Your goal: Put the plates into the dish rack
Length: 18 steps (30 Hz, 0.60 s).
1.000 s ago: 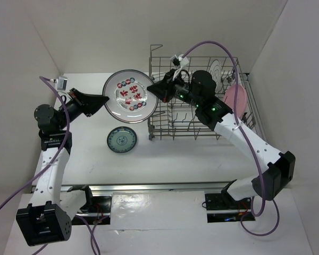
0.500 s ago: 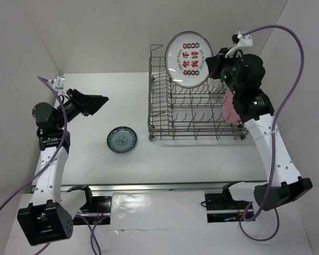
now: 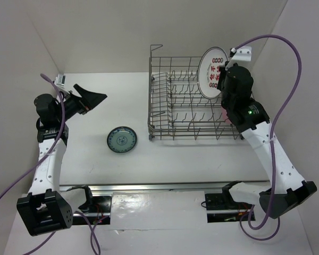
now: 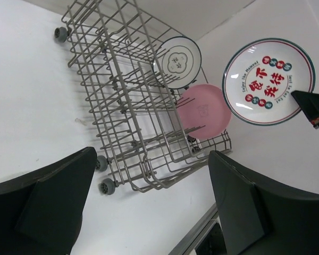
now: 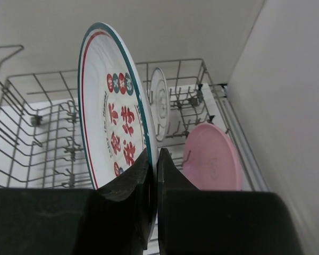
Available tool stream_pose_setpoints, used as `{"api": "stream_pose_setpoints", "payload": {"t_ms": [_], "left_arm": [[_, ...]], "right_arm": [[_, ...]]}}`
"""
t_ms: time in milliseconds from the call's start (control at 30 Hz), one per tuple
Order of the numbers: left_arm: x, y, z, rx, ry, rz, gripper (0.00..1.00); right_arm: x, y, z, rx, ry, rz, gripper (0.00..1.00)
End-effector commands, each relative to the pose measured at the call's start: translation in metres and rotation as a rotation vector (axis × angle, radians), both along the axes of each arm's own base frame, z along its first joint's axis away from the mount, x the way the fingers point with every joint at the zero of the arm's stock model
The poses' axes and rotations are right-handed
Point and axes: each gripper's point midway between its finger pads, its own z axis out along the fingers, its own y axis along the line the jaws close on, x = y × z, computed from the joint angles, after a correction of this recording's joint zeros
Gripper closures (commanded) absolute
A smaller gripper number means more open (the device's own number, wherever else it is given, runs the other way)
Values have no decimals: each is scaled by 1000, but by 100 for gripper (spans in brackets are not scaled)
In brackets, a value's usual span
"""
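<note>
My right gripper [image 5: 153,159] has its fingers pressed tight on the lower rim of the red-patterned plate [image 5: 114,127]. The plate stands on edge straight up from the fingertips, with its printed face turned to the left of the fingers in the wrist view. The dish rack [image 3: 191,130] lies below and ahead of that gripper. From the left wrist view the held plate looks to be aloft, clear of the wires, though I cannot tell how close its rim comes to the tines. Just right of the fingers and a little beyond them, the pink plate [image 5: 212,159] stands upright in the rack's right end. Farther ahead, past the held plate's rim, the white plate with a dark rim [image 5: 159,103] also stands between the tines. My left gripper [image 4: 153,159] is spread wide with nothing between its fingers. It hangs above the table [image 3: 95,159] and points toward the rack, which fills the view ahead of it, well apart. The teal-green plate [image 3: 122,139] lies flat on the table, below that gripper and off toward the rack side. It is nearer the arm bases than the fingertips, touches neither finger, and sits near the rack's near left corner.
</note>
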Motion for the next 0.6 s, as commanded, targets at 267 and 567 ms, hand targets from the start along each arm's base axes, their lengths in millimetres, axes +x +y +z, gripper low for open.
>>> {"api": "stream_pose_setpoints", "payload": {"t_ms": [267,567], "left_arm": [[1,6,13,52,-28,28,0],[4,8,11,57,-21,36,0]], "right_arm": [[-13,-28,-11,-194,54,-218,100],[3,-17,-64,-230,141,-192,100]]}}
